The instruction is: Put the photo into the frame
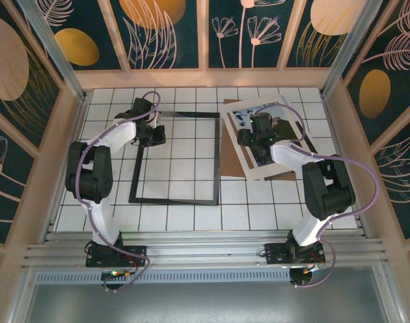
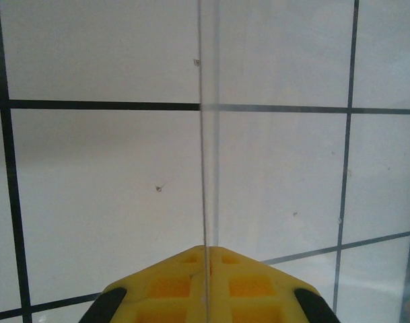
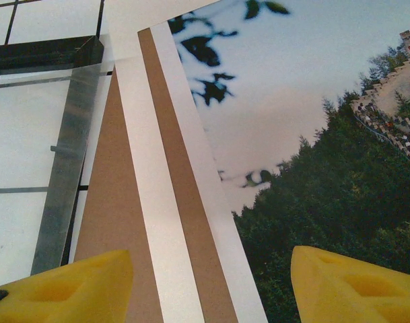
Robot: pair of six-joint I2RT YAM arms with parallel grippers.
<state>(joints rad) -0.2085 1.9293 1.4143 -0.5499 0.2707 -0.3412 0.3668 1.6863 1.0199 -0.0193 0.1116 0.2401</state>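
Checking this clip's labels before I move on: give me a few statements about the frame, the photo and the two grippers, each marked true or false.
1. The thin black rectangular picture frame lies flat on the white tiled table. True.
2. The white-bordered landscape photo already sits inside the frame. False: it lies to the right of the frame, on a brown cardboard board.
3. The photo lies picture side up. True.
4. The right gripper is shut. False: its yellow fingers stand apart above the photo.
5. The left gripper is shut, near the frame's far left corner. True.
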